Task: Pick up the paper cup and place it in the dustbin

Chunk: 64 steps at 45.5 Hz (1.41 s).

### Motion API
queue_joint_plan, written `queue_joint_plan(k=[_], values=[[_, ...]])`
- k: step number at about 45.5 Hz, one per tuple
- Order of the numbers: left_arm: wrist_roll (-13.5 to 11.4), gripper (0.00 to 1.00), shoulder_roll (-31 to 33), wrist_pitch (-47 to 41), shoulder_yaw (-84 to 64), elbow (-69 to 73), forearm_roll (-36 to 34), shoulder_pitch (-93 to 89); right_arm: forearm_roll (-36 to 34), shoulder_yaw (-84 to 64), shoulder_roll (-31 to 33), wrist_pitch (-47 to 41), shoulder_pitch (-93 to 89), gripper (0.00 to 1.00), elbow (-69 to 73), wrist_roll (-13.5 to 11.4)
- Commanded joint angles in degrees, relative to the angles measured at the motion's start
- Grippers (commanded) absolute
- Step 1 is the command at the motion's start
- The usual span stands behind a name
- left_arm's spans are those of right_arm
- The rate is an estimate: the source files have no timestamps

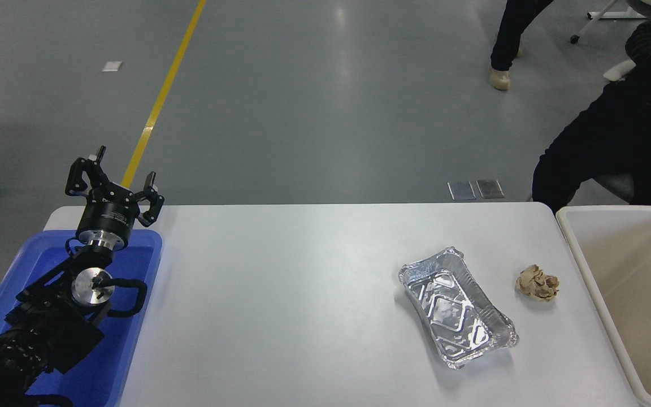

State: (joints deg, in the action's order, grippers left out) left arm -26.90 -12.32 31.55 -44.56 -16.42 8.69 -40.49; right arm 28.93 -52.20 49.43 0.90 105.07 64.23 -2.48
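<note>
Apparently no paper cup is left on the table (314, 316) — it can't be seen anywhere.
Left gripper (113, 186) sits parked over the blue tray (133, 339), fingers apart, holding nothing; the dustbin (591, 271) waits at the right edge, easy to reach.

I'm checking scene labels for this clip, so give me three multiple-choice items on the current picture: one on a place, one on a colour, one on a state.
1. Where does the crumpled paper ball lie?
A. Inside the foil tray
B. On the table between the foil tray and the dustbin
C. In the blue tray

2. What colour is the tray under the left arm?
A. Blue
B. Red
C. Green

3. How is the left gripper?
A. Shut on the paper ball
B. Open, holding nothing
C. Resting inside the dustbin

Answers: 1 B, it sits on bare tabletop between them. 2 A, its rim is plainly blue. 3 B, its fingers are spread with nothing between them.
</note>
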Motion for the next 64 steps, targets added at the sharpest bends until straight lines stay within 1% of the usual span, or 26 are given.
queue_joint_plan(k=[1, 6, 11, 15, 22, 24, 28, 31, 38, 45, 51, 56, 61, 64], values=[[0.00, 0.99, 0.01, 0.01, 0.00, -0.01, 0.01, 0.06, 2.27, -20.30, -6.26, -0.02, 19.29, 1.00, 15.74, 1.51], [0.00, 0.99, 0.01, 0.01, 0.00, -0.01, 0.01, 0.06, 2.18, -24.62, -11.10, -0.20, 21.93, 1.00, 18.47, 3.79], [0.00, 0.99, 0.01, 0.01, 0.00, -0.01, 0.01, 0.06, 2.09, -24.71, -13.48, -0.46, 22.81, 1.00, 22.25, 4.06], [0.00, 0.99, 0.01, 0.01, -0.09, -0.01, 0.01, 0.06, 2.09, -24.27, -14.18, -1.34, 24.56, 1.00, 26.29, 4.06], [0.00, 0.99, 0.01, 0.01, 0.00, -0.01, 0.01, 0.06, 1.31, -22.51, -14.36, -8.54, 26.24, 1.00, 30.43, 4.15], [0.00, 0.99, 0.01, 0.01, 0.00, -0.01, 0.01, 0.06, -0.27, -22.16, -14.36, -10.47, 26.41, 1.00, 31.04, 4.58], [0.00, 0.99, 0.01, 0.01, 0.00, -0.01, 0.01, 0.06, -4.66, -21.90, -14.54, -15.22, 27.38, 1.00, 31.83, 6.43], [0.00, 0.99, 0.01, 0.01, 0.00, -0.01, 0.01, 0.06, -7.04, -20.76, -14.54, -19.26, 28.70, 1.00, 31.84, 6.61], [0.00, 0.99, 0.01, 0.01, 0.00, -0.01, 0.01, 0.06, -10.12, -16.19, -14.62, -27.26, 29.23, 1.00, 31.13, 6.96], [0.00, 0.99, 0.01, 0.01, 0.00, -0.01, 0.01, 0.06, -12.58, -16.18, -17.00, -29.38, 27.38, 1.00, 30.34, 7.05], [0.00, 0.99, 0.01, 0.01, 0.00, -0.01, 0.01, 0.06, -12.50, -16.62, -18.40, -29.47, 25.36, 1.00, 27.53, 7.05], [0.00, 0.99, 0.01, 0.01, 0.00, -0.01, 0.01, 0.06, -11.09, -18.81, -19.54, -29.55, 23.26, 1.00, 24.90, 7.14], [0.00, 0.99, 0.01, 0.01, 0.00, -0.01, 0.01, 0.06, -5.04, -22.51, -20.86, -29.29, 21.76, 1.00, 22.70, 7.14], [0.00, 0.99, 0.01, 0.01, 0.00, -0.01, 0.01, 0.06, -3.18, -23.48, -20.95, -29.29, 21.41, 1.00, 22.34, 7.14]])
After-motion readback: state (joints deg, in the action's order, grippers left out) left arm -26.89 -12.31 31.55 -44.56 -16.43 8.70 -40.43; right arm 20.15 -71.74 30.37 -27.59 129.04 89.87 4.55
